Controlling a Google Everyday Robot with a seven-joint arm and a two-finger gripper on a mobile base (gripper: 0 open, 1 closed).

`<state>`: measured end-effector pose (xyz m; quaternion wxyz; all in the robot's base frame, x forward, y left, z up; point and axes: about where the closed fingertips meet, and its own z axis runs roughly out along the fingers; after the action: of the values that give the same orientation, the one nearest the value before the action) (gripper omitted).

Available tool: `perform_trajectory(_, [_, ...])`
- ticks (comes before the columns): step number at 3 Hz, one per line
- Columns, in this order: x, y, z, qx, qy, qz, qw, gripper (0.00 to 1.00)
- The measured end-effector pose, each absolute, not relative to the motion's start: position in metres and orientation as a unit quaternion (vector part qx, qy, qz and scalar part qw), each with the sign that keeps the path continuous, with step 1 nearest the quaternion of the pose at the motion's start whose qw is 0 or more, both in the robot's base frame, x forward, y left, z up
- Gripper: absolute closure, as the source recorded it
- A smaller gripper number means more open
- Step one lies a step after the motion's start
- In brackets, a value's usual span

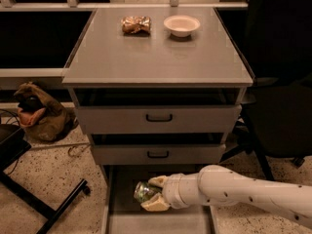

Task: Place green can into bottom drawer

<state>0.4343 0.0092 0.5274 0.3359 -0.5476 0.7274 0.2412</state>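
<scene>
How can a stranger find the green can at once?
Look at the grey cabinet, then down to its open bottom drawer. There the gripper, reaching in from the right, grips the green can over the drawer floor. It is the only green thing; the packet and bowl sit on top of the cabinet.

The arm (248, 196) is showing as a thick, smooth white tube, rounded like a sleeve, with small dark dots speckling its shell in scattered places. Toward the wrist (179, 191) the casing is stepping down through a few white ring-shaped collars with thin seams between them. The jaws are ending the arm at its left tip, low in the view over the bottom drawer (161, 224); their pads (155, 204) are looking cream-yellow, duller than the white shell, blunt and rounded.
</scene>
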Motion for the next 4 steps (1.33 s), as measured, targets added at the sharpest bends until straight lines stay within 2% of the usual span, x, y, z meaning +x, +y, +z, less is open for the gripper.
perform_trajectory(2, [0.459,0.017,0.450,-0.541,0.733,0.240,0.335,1.00])
perform_trajectory(4, [0.464,0.030,0.362,-0.522,0.740,0.279,0.320,1.00])
